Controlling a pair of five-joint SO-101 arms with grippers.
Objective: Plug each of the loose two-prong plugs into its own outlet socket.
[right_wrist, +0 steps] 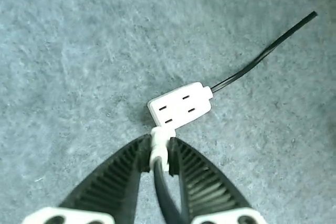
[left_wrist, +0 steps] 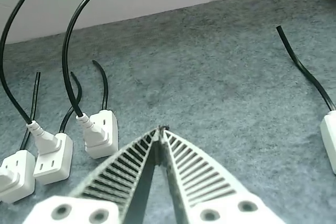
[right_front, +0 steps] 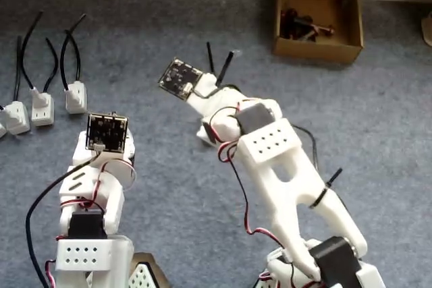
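The right pincer (right_wrist: pixel 161 142) pinches a white plug (right_wrist: pixel 160 158) whose nose is still in the air above the loose outlet socket (right_wrist: pixel 181 104), which lies flat on the grey surface (right_wrist: pixel 73 51) — bringing the plug over is the step in hand. The prongs are not yet seated. The next move is probably to turn the plug and line it up with the slots, and the unheld socket may slide. Open room lies all round it — the cardboard box (right_front: pixel 314 50) is well apart. The left pincer (left_wrist: pixel 160 130), pressed together and empty, hangs near three plugged sockets (left_wrist: pixel 100 135).

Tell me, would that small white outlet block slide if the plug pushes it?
Probably yes: the small white outlet block looks light and lies loose, with nothing holding it. The grey carpet may give some grip. Its thin black cord holds its curve, so it seems stiffish and might swing the block round.
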